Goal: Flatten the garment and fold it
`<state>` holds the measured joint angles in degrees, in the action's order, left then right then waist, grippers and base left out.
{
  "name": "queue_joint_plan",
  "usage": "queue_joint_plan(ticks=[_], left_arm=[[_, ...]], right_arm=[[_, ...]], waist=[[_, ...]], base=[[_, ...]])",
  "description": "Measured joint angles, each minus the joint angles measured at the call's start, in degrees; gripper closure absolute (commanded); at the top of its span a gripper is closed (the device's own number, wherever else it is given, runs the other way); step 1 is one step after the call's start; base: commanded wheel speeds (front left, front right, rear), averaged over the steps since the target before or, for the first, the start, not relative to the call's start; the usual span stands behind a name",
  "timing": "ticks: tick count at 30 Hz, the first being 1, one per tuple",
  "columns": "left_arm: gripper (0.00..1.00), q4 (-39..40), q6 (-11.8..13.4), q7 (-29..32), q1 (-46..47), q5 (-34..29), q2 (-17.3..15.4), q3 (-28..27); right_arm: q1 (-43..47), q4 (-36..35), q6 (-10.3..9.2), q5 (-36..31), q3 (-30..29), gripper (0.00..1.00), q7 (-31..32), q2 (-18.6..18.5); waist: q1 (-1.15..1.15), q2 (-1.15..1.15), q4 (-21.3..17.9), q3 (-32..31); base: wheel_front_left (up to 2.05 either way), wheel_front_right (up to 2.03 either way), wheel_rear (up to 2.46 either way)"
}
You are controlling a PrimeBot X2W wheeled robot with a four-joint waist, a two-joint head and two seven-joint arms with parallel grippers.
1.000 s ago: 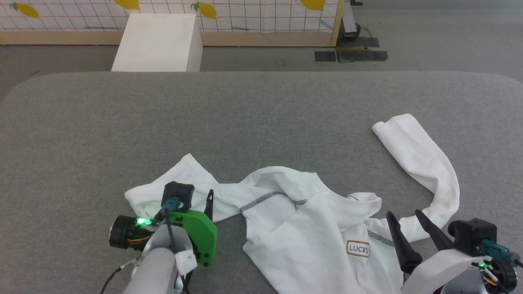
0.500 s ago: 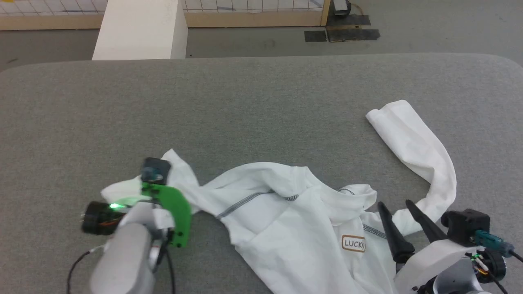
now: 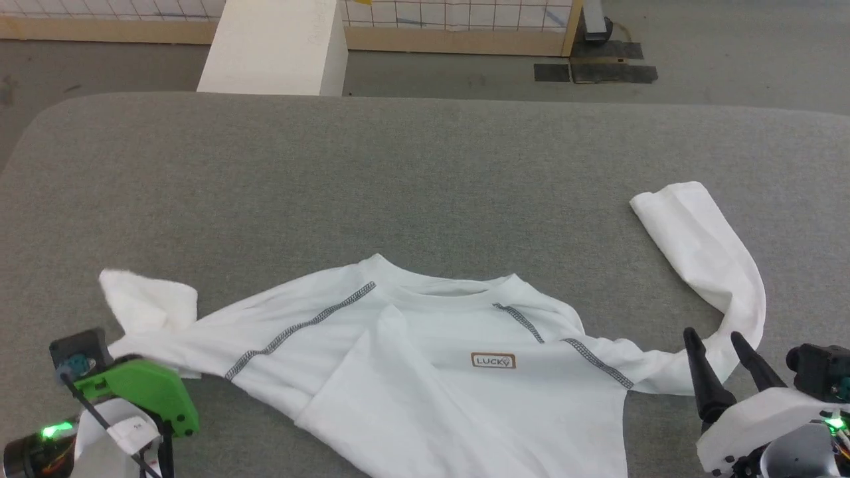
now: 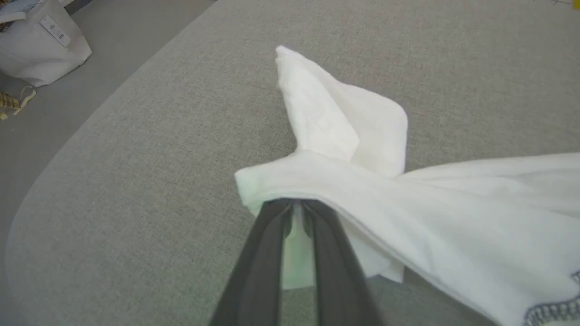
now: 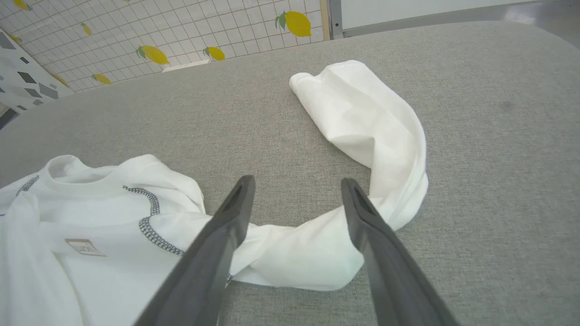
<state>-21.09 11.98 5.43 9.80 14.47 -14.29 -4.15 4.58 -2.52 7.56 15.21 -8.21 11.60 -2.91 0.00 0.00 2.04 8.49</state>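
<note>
On grey table (image 3: 425, 166) before lemon-tiled wall (image 5: 181, 27), left pincer (image 4: 294, 206) pinches garment (image 3: 431, 372), right pincer (image 5: 297, 181) spread.

White garment (image 3: 425, 372) chest-up, spread across table, sleeves crooked.

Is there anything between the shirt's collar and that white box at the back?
No. In the head view, the stretch from the collar of the garment to the white box is bare grey table, right up to its far edge.

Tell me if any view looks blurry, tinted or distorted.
Head view: even light, garment sharp but its left cuff fuzzy. Left wrist view: left gripper soft near the lens, green tint on cloth. Right wrist view: table edge bows.
</note>
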Motion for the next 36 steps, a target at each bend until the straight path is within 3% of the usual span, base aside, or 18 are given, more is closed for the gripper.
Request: queue_joint_plan(ticks=[1, 2, 7, 11, 14, 18, 22, 27, 29, 32, 36], left_arm=[[0.09, -0.22, -0.01, -0.22, -0.81, 0.7, 0.21, -0.19], [0.0, -0.37, -0.1, -0.56, -1.49, 1.42, 0.56, -0.31], [0.0, -0.22, -0.86, -4.2, -3.95, 2.45, 2.41, -0.24], [0.0, 1.93, -1.96, -10.69, -5.86, 2.57, 3.47, 0.16], [0.0, 4.68, -3.12, -14.7, -6.43, 1.35, 4.21, 2.65], [0.0, 8.43, -4.02, -15.59, -5.94, -2.19, 4.47, 7.23], [0.0, 9.35, -7.1, -10.05, -2.6, -4.46, 2.61, 11.36], [0.0, 6.22, -16.05, 1.22, 5.43, -6.08, -3.25, 16.93], [0.0, 4.87, -18.18, 5.73, 7.71, -5.81, -6.03, 19.24], [0.0, 3.81, -19.08, 12.09, 10.54, -3.77, -10.54, 23.5], [0.0, 4.78, -19.26, 18.7, 12.61, 4.52, -16.95, 30.56]], right_arm=[[0.0, 0.23, 0.0, 0.0, -0.49, 0.0, 0.08, 0.01], [-0.01, 0.4, 0.0, 0.03, -0.97, 0.0, 0.29, 0.01], [-0.05, 0.96, 0.0, 0.1, -1.42, 0.0, 1.02, 0.01], [-0.06, 1.03, 0.0, 0.07, -1.27, 0.0, 1.3, 0.02], [-0.06, 1.05, 0.0, 0.07, -0.9, 0.0, 1.36, 0.01], [-0.05, 0.94, 0.0, 0.08, 0.33, 0.0, 1.59, 0.02], [-0.05, 0.44, 0.0, 0.09, 1.48, 0.0, 1.77, 0.01], [-0.14, -0.15, 0.0, 0.2, 3.56, 0.0, 2.01, 0.03], [-0.44, -0.25, 0.0, 0.45, 4.17, 0.0, 2.0, 0.01], [-1.43, -0.3, 0.0, 0.48, 5.3, 0.0, 1.93, 0.01], [-2.47, -0.09, 0.0, 0.68, 6.03, 0.0, 1.01, 0.02]], waist=[[0.0, 0.0, 0.24, -0.12], [0.0, 0.0, 0.5, -0.22], [0.0, 0.0, 1.33, -0.82], [0.0, 0.0, 1.53, -1.37], [0.0, 0.0, 1.46, -1.68], [0.0, 0.0, 0.97, -1.79], [0.0, 0.0, 0.03, -1.56], [0.0, 0.0, -1.73, -0.43], [0.0, 0.0, -2.56, 0.2], [0.0, 0.0, -4.01, 1.33], [0.0, 0.0, -5.96, 3.27]], base=[[0.0, 0.0, 0.0], [0.0, 0.0, 0.0], [0.0, 0.0, 0.0], [0.0, 0.0, 0.0], [0.0, 0.0, 0.0], [0.0, 0.0, 0.0], [0.0, 0.0, 0.0], [0.0, 0.0, 0.0], [0.0, 0.0, 0.0], [0.0, 0.0, 0.0], [0.0, 0.0, 0.0]])
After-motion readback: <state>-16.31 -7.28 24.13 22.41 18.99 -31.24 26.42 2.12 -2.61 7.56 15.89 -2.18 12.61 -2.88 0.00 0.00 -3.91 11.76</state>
